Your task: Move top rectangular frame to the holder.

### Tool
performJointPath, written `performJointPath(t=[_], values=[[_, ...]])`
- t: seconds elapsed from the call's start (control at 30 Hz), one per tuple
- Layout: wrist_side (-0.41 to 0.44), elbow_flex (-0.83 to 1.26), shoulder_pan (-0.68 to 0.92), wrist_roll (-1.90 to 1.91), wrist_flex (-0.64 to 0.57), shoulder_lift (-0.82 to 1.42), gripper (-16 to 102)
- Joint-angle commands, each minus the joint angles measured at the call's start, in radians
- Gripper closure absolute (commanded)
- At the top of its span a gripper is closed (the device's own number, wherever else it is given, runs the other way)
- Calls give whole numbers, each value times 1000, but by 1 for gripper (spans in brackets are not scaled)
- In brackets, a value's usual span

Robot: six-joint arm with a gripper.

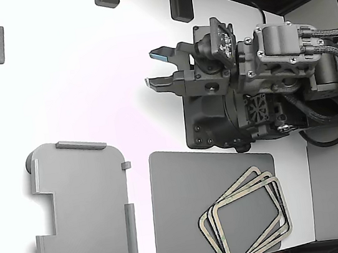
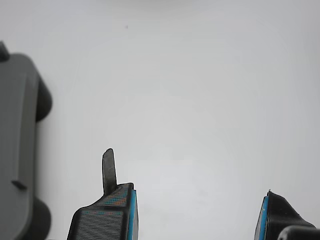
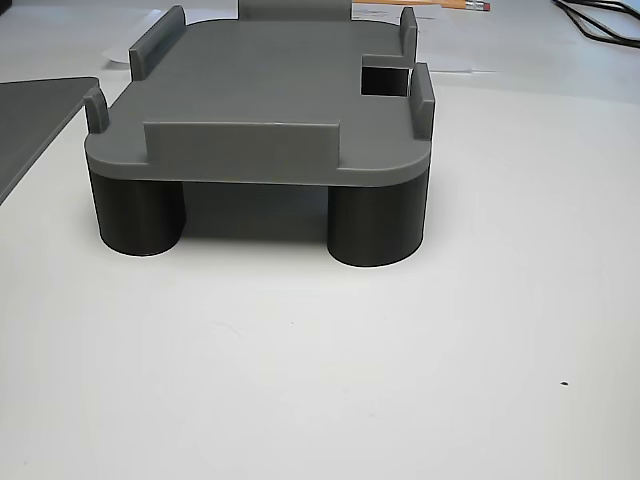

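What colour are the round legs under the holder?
The holder's legs are black, darker than its grey top. The other view shows them best.

white table (image 1: pixel 87 81), matte, plain. resting directly on it: light grey holder (image 1: pixel 83 211) at the exterior view's lower left, raised off the surface on dark cylindrical feet (image 3: pixel 375 225); darker grey flat mat (image 1: pixel 186 206) just beside the holder, on its right in the exterior view, apart from it. a pencil (image 3: pixel 465 4) lies at the far edge in the other view.
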Motion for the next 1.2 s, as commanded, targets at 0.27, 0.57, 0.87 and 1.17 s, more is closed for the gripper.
performJointPath(t=[0.27,0.57,0.87,1.17], values=[[-2,-117,106,-63,-247,-172,-14],[95,-270,347,75,-58,-278,-14],[117,-489,627,313,215,-520,-14],[216,-627,983,644,371,-775,-14]])
